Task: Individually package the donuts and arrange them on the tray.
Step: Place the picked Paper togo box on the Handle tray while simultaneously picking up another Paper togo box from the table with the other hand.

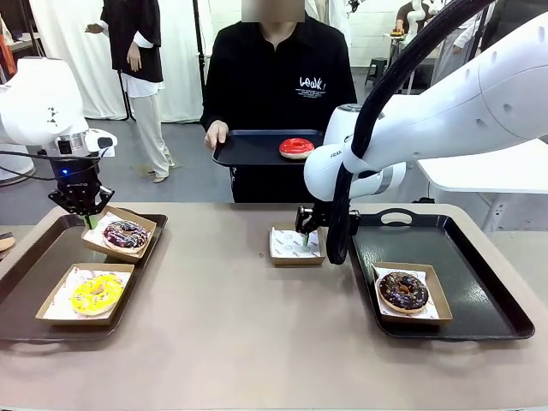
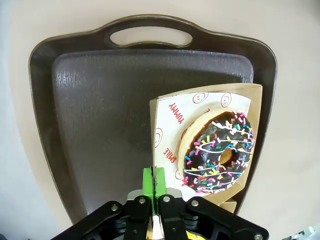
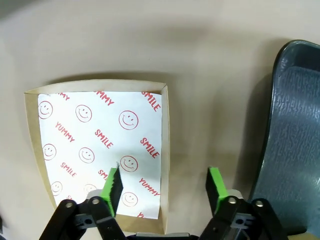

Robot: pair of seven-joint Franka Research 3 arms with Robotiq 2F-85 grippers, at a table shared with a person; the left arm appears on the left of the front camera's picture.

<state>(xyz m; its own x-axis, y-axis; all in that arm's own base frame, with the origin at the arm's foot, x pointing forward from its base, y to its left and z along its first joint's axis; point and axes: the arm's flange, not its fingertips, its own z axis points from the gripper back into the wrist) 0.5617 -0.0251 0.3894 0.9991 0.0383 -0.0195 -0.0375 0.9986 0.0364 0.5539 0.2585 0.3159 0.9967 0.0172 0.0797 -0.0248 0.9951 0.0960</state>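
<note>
My left gripper (image 1: pixel 87 219) (image 2: pixel 154 181) is shut on the left edge of a cardboard box (image 2: pixel 210 92), which it holds tilted over the left tray (image 1: pixel 34 257). In that box lies the dark sprinkled donut (image 1: pixel 126 234) (image 2: pixel 220 152). The yellow donut (image 1: pixel 96 294) rests in its own box in front of it. At the table's middle, my right gripper (image 1: pixel 306 236) (image 3: pixel 164 185) is open astride one wall of an empty paper-lined box (image 1: pixel 291 248) (image 3: pixel 95 130), one finger inside and one outside. The chocolate donut (image 1: pixel 403 291) sits boxed on the right tray (image 1: pixel 479 274). The red donut (image 1: pixel 296 147) lies unboxed on the person's tray.
Across the table a person holds a black tray (image 1: pixel 253 147) with one hand (image 1: pixel 216 133) on its left edge. Bare tabletop stretches between the two trays in front of the empty box. The right tray's rim (image 3: pixel 295 125) lies close beside my right gripper.
</note>
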